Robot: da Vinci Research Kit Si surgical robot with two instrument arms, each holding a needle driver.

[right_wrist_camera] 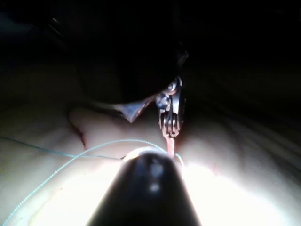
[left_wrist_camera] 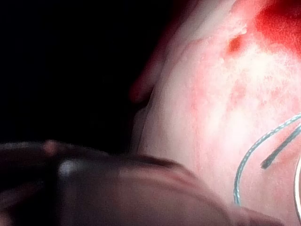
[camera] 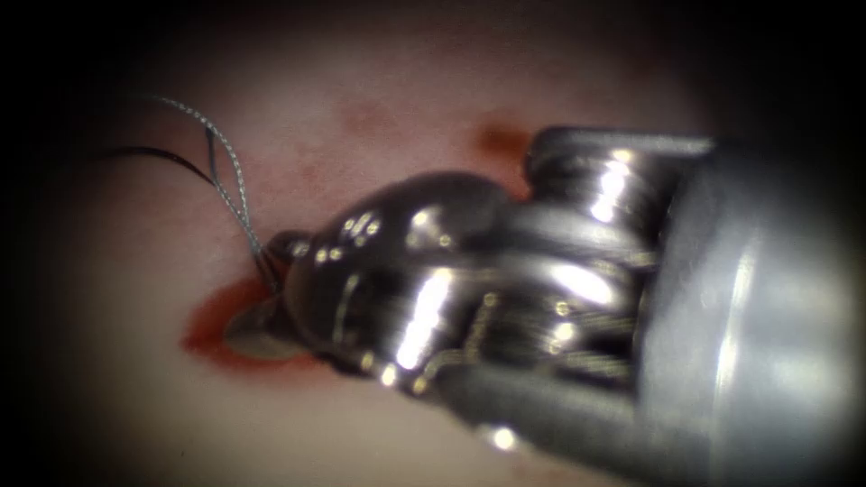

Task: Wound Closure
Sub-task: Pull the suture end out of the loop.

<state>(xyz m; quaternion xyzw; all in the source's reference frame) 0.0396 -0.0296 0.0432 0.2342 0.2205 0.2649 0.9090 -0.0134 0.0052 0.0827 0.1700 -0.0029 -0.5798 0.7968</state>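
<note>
The cut (camera: 236, 361) lay left of centre in the endoscope view, ringed with red fluid (camera: 200, 326) on the pale tissue (camera: 135, 397). The right tool (camera: 271, 289) reached in from the right to its upper edge, jaws parted. One tip rested low in the cut, the other sat above it, and nothing was clamped between them. The thread (camera: 230, 176) rose from that gap and looped up to the left. We could not tell the state of the left tool (left_wrist_camera: 117, 188), nor where the needle lay. We judged the work to be thread handling at a stitch already placed, not a needle drive. Any next move would call for a sure grip on the thread, close to the tissue, without the lower tip digging into the cut's edge.
</note>
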